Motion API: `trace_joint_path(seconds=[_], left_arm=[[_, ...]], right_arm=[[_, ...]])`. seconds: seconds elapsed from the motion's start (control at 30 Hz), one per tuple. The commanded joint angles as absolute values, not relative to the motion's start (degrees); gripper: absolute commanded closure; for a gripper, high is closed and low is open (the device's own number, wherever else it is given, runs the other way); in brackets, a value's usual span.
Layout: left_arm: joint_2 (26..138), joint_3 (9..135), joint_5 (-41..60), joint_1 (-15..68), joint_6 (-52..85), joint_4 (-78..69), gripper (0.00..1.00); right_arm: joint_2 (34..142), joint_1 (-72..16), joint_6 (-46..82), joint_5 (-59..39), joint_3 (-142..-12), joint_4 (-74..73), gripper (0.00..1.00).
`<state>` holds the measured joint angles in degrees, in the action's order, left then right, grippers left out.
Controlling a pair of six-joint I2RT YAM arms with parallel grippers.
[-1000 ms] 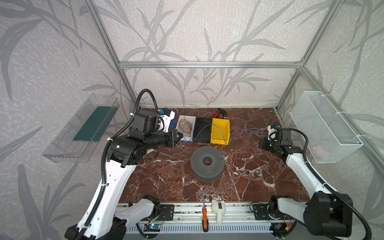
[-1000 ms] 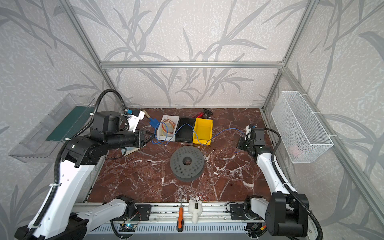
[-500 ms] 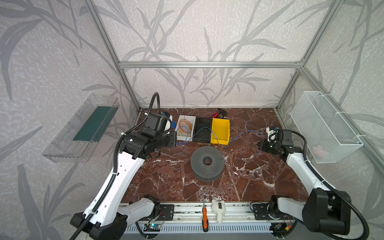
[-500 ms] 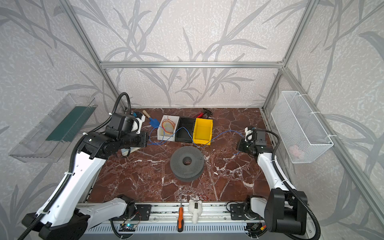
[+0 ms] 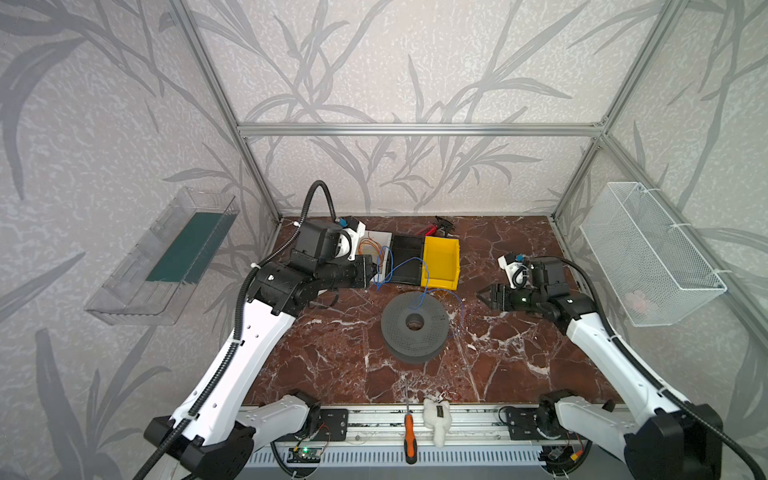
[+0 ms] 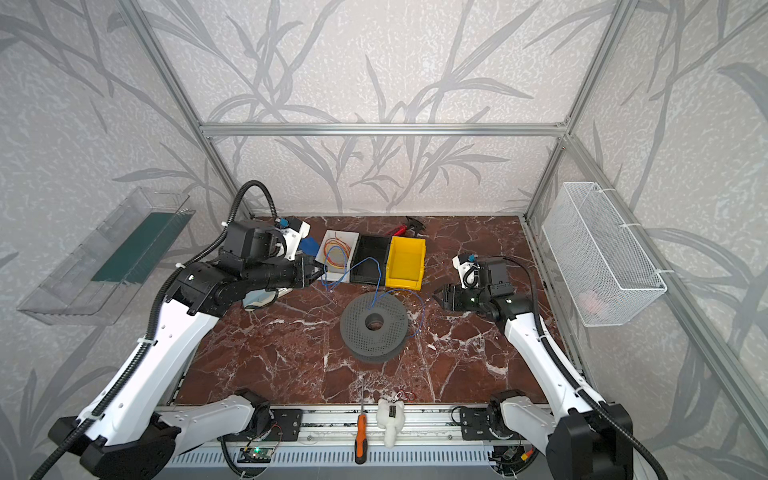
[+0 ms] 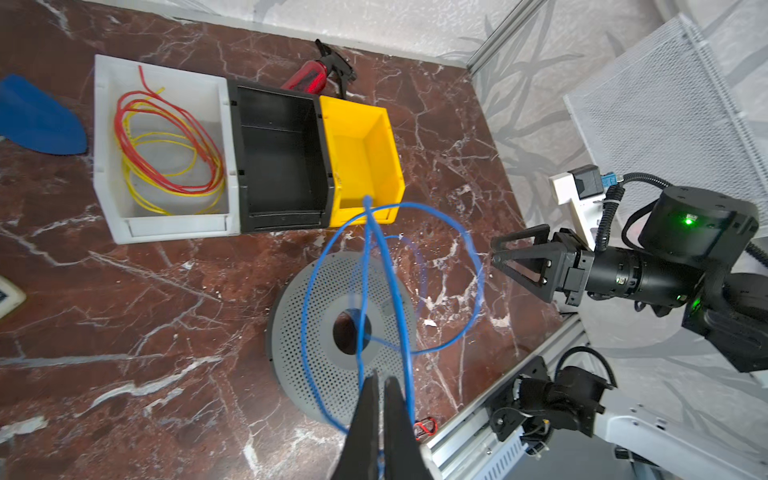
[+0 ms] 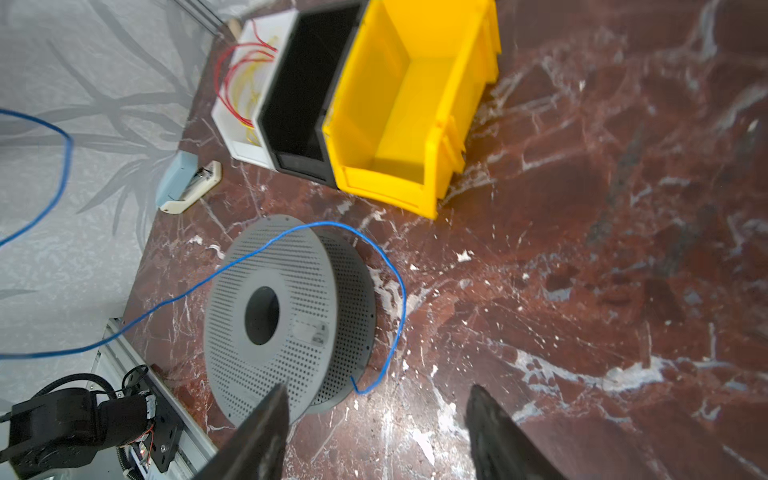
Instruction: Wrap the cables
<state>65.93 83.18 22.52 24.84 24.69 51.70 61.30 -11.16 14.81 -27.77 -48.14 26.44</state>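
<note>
Little of the wrapping looks done. The left tool (image 7: 381, 376) is pinched shut on the blue cable (image 7: 365, 266). A few strands meet at its tips, so by my reading a loose coil is begun, but the loops are wide and uneven.

In both top views the left tool sits at 10 o'clock of the grey reel (image 5: 432, 332). From there the cable sags in front of the black bin (image 5: 405, 247) and crosses the reel's top face. It then curls round the reel's 3 o'clock side onto the worktop (image 5: 332, 365), where the free end lies just beside the rim. Nothing is wound round the reel's core.

The right tool (image 8: 378, 388) stands wide and holds nothing, at 3 o'clock of the reel, near that tail but apart from it. What I judge is left: picking up the tail, drawing in the slack, and tightening the loops into one bundle.

For room, the worktop is bare at 4 to 5 and 7 to 8 o'clock of the reel.
- **12 o'clock:** the white bin (image 7: 99, 145), the black bin and the yellow bin (image 7: 357, 137) stand touching in a row, close behind the hanging cable. Their rims and the reel's edge could catch a loop.
- **6 o'clock:** a screwdriver (image 5: 409, 436) and a plush toy (image 5: 436, 419) lie on the front rail, past the worktop's edge.
- **3 o'clock:** the wire basket (image 5: 648, 249) on the wall hems in that side.
</note>
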Motion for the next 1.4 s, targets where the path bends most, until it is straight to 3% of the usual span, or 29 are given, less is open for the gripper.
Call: trace_joint_path(seconds=[0.0, 0.27, 0.4, 0.7, 0.77, 0.93, 1.23, 1.37], left_arm=[[64.9, 83.7, 24.9, 26.5, 28.7, 48.6, 1.0], [66.7, 82.0, 25.0, 30.7, 33.0, 40.6, 1.0], [67.1, 82.7, 27.0, 30.9, 33.0, 40.0, 1.0], [65.4, 81.5, 28.0, 31.0, 33.6, 39.7, 1.0], [65.1, 81.1, 27.9, 31.0, 33.1, 40.0, 1.0], [64.1, 81.8, 22.8, 31.0, 28.0, 45.1, 1.0], [61.1, 80.8, 9.6, 30.9, 14.3, 47.9, 1.0], [61.6, 83.6, 2.6, 30.9, 9.1, 52.4, 1.0]], right_arm=[[57.5, -13.1, 13.2, -24.6, -53.0, 27.3, 0.31], [58.1, -21.1, 16.9, -30.2, -58.2, 21.4, 0.26], [64.3, -28.8, 15.9, -25.2, -61.1, 18.1, 0.24], [78.7, -37.0, 14.5, -24.3, -70.1, 14.3, 0.24], [79.7, -37.2, 16.0, -25.9, -69.6, 11.7, 0.32], [77.7, -36.9, 15.3, -22.1, -69.1, 15.1, 0.99], [72.6, -31.5, 7.6, -17.9, -70.9, 37.1, 1.0], [69.6, -25.4, 8.1, -17.8, -69.2, 40.5, 1.0]])
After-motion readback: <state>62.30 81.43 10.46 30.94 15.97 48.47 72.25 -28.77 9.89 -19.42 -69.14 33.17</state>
